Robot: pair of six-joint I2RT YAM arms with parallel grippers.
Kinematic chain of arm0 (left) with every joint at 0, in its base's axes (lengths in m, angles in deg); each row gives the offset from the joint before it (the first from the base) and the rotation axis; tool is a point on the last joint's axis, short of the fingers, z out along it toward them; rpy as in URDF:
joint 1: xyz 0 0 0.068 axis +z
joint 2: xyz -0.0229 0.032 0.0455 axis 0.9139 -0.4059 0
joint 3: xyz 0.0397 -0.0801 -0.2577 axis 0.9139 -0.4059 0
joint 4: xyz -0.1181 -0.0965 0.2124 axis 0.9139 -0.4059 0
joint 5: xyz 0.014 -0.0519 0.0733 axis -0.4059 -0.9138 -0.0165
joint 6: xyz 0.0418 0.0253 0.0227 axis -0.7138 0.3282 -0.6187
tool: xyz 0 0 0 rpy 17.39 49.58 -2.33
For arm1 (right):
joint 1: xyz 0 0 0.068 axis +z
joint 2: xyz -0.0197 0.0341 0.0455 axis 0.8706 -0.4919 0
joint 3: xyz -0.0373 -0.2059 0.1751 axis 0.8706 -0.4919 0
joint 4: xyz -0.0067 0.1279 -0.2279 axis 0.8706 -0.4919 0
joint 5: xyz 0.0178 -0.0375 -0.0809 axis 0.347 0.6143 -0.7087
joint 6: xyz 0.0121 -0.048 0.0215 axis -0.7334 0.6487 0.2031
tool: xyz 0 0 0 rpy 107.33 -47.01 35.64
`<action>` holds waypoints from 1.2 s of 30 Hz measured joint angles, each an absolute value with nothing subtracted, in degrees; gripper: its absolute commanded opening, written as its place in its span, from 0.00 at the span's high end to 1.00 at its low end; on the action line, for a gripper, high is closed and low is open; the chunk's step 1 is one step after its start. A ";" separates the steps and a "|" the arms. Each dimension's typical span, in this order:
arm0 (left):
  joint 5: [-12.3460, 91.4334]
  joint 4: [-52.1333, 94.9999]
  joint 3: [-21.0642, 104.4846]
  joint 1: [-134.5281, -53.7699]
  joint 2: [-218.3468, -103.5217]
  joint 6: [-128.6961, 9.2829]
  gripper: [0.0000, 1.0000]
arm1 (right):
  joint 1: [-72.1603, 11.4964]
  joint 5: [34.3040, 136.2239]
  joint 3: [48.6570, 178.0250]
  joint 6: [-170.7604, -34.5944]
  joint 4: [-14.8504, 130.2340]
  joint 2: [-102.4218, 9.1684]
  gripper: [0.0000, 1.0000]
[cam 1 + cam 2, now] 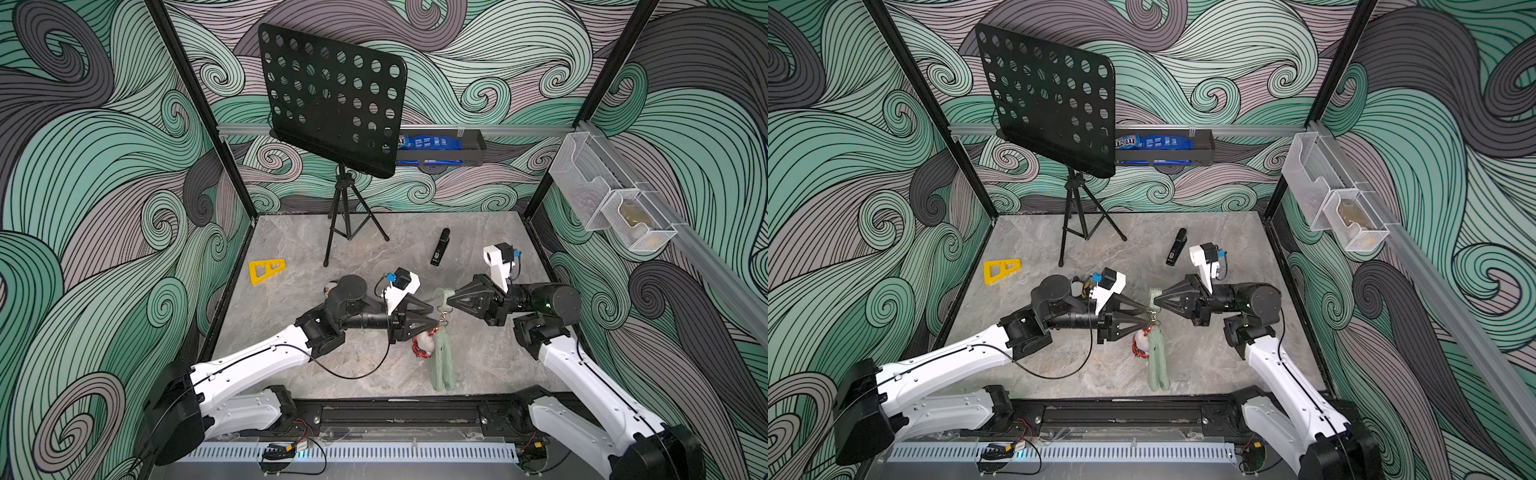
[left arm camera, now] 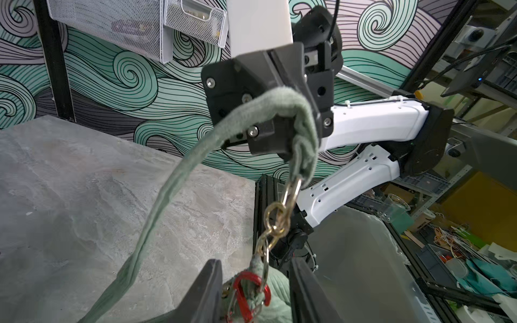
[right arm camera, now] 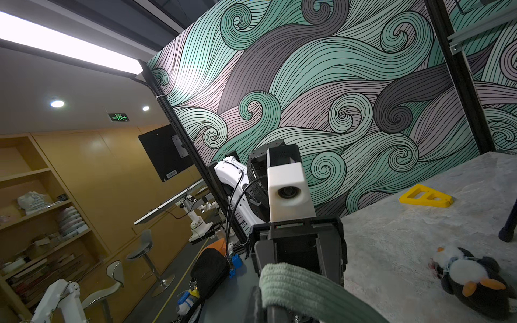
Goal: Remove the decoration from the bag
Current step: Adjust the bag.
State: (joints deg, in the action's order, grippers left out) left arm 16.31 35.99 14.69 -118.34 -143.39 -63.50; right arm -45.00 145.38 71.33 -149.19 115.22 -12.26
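Grey marble surface (image 1: 374,266) leaves open room right of the bag (image 1: 444,365), whose lower end lies just short of the near edge. I can't make out the decoration (image 1: 424,345) fully; my left hand (image 1: 435,316) covers part of it, jaws parted either side of the red clip (image 2: 246,290), gripping nothing. My right hand (image 1: 451,300), level and pointing left, is clamped on the strap (image 2: 173,193).

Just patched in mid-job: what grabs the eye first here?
The two grippers meeting nose to nose over the front of the table: the right gripper holds the green bag up by its strap, the left gripper straddles the red clip. Behind them looms a black perforated music stand.
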 measured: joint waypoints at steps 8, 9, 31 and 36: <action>15.06 37.09 14.69 -118.39 -143.55 -64.83 0.62 | -45.00 144.40 72.47 -149.24 115.28 -12.24 1.00; 15.02 37.28 14.69 -118.39 -143.57 -64.89 0.62 | -45.00 144.29 72.51 -149.37 115.35 -12.24 1.00; 14.17 38.55 14.89 -118.58 -145.51 -64.98 0.83 | -44.94 143.15 72.58 -150.94 115.90 -12.24 1.00; 14.32 38.57 15.26 -118.58 -145.64 -65.09 0.98 | -44.76 143.15 72.58 -151.07 116.22 -12.24 1.00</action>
